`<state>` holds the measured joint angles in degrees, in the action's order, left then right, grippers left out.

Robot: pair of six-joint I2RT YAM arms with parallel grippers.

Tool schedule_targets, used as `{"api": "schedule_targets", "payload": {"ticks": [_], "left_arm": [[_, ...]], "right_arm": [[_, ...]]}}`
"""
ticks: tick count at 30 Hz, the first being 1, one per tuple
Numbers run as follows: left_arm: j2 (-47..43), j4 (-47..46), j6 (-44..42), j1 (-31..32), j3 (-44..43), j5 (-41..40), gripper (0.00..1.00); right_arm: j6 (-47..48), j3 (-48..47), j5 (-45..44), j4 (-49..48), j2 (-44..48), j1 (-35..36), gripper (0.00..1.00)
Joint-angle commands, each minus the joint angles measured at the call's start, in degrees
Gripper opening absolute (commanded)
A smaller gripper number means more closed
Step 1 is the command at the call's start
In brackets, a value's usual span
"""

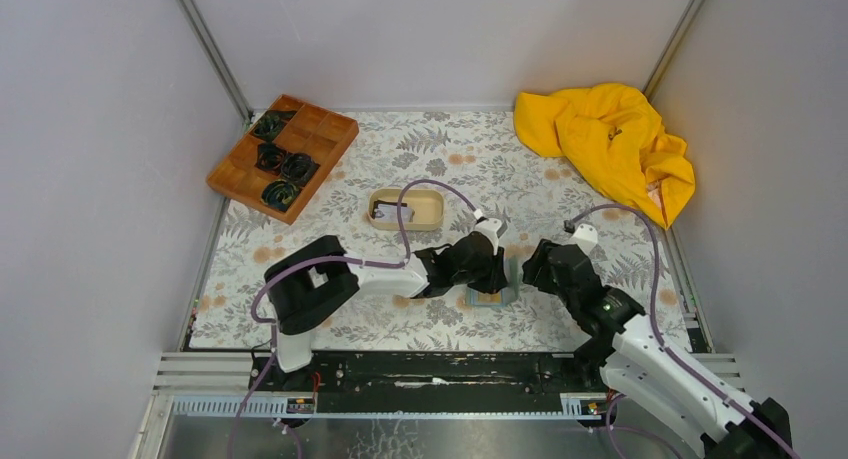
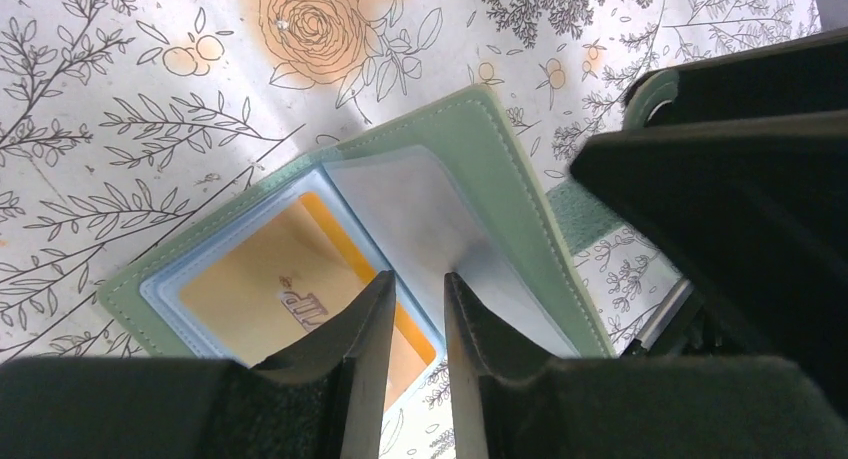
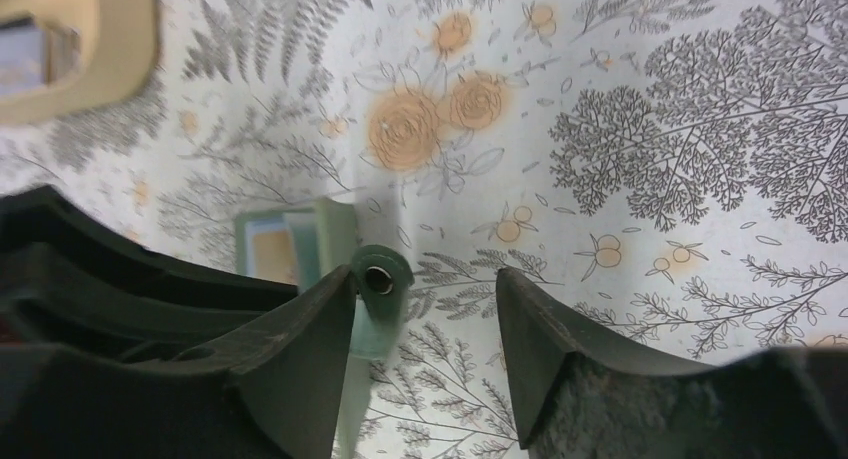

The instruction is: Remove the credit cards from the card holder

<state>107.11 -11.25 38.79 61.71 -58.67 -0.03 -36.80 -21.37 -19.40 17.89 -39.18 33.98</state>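
Note:
The card holder point(image 2: 510, 179) lies open on the floral cloth, green outside with light blue sleeves; it also shows in the top view point(image 1: 492, 297). A tan-orange credit card point(image 2: 270, 289) sits in its left sleeve, and a whitish clear flap point(image 2: 410, 209) stands up beside it. My left gripper point(image 2: 420, 291) hovers right over the sleeves, jaws a narrow gap apart with nothing seen between them. My right gripper point(image 3: 425, 279) is open at the holder's right edge, its left finger against the snap strap point(image 3: 381, 279). A whitish card with a dark part point(image 1: 388, 212) lies in the beige tray.
The beige oval tray point(image 1: 406, 208) stands just beyond the holder. A brown wooden compartment tray point(image 1: 283, 156) with dark coiled items is at the back left. A crumpled yellow cloth point(image 1: 607, 144) lies at the back right. Grey walls close in the table.

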Motion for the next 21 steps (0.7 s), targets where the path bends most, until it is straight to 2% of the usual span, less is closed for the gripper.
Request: {"api": "schedule_targets", "payload": {"ticks": [1, 6, 8, 10, 12, 16, 19, 21], "left_arm": [[1.96, -2.55, -1.07, 0.26, -1.69, 0.91, 0.32], [4.66, -2.6, -1.25, 0.3, -3.27, 1.63, 0.32], [5.66, -2.58, -1.3, 0.33, -3.89, 1.88, 0.32], [6.5, -2.49, -1.28, 0.4, -4.45, 2.12, 0.32], [6.55, -2.36, -1.32, 0.34, -4.52, 2.01, 0.32], [6.52, -1.57, -1.97, 0.4, -4.54, 1.25, 0.32], [6.37, -0.93, -2.13, 0.34, -4.57, 0.96, 0.32], [5.47, -0.9, -2.05, 0.34, -4.02, 0.74, 0.32]], "right_arm": [[-1.86, -0.57, -5.47, 1.22, 5.92, -0.25, 0.56], [-0.52, -2.84, -5.85, 3.59, 7.86, -0.31, 0.54], [0.85, -3.16, -4.13, 2.86, 7.62, -0.29, 0.53], [1.67, -3.38, -1.24, 1.93, 6.18, -0.25, 0.49], [2.29, -3.7, 2.52, 0.86, 4.23, -0.24, 0.41], [2.53, -2.37, 7.91, -4.04, 1.12, -0.15, 0.13], [1.04, -0.69, 9.94, -6.29, -3.54, -0.23, 0.01], [0.03, 0.69, 10.59, -7.91, -6.76, -0.31, 0.0]]}}
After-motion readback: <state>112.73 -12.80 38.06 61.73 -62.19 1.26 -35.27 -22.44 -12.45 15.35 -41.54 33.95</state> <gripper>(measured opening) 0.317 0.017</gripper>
